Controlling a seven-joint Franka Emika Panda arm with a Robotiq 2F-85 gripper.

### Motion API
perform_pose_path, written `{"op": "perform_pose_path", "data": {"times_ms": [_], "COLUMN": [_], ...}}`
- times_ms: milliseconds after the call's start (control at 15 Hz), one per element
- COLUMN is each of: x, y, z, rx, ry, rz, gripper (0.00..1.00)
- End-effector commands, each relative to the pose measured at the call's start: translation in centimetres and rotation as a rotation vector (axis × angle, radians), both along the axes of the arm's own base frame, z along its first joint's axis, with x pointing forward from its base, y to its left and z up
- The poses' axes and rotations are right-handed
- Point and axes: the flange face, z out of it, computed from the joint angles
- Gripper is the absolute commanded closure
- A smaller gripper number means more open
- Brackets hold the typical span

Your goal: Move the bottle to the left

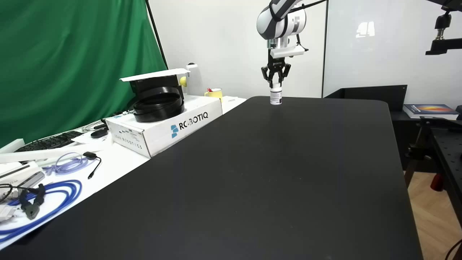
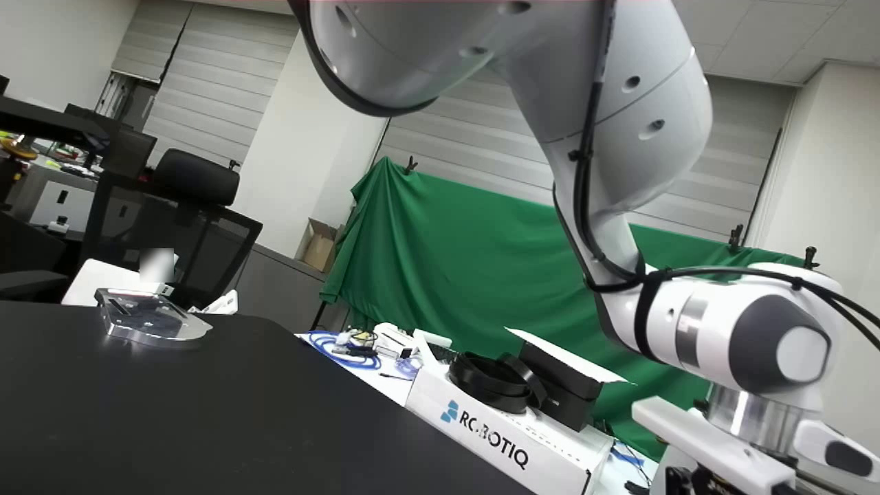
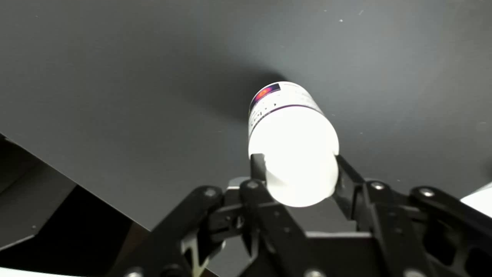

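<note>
One hand (image 3: 300, 163) gripped the bottle (image 1: 276, 96) by its cap (image 3: 301, 182) near the bench's far edge (image 1: 325, 100) in an exterior view; slow, upright travel seemed best.

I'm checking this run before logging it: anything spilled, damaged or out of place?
No spill or damage shows. The hand holds the bottle upright. The blue cable looks untidy, lying in loose loops on the white side table.
</note>
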Motion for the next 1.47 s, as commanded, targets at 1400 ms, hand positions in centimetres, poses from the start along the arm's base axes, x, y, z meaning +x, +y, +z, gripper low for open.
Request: {"op": "perform_pose_path", "data": {"times_ms": [1400], "x": [-7.4], "y": [37.4], "z": [8.8], "rx": [0.102], "ry": [0.114], "rz": [0.763], "gripper": [0.8]}}
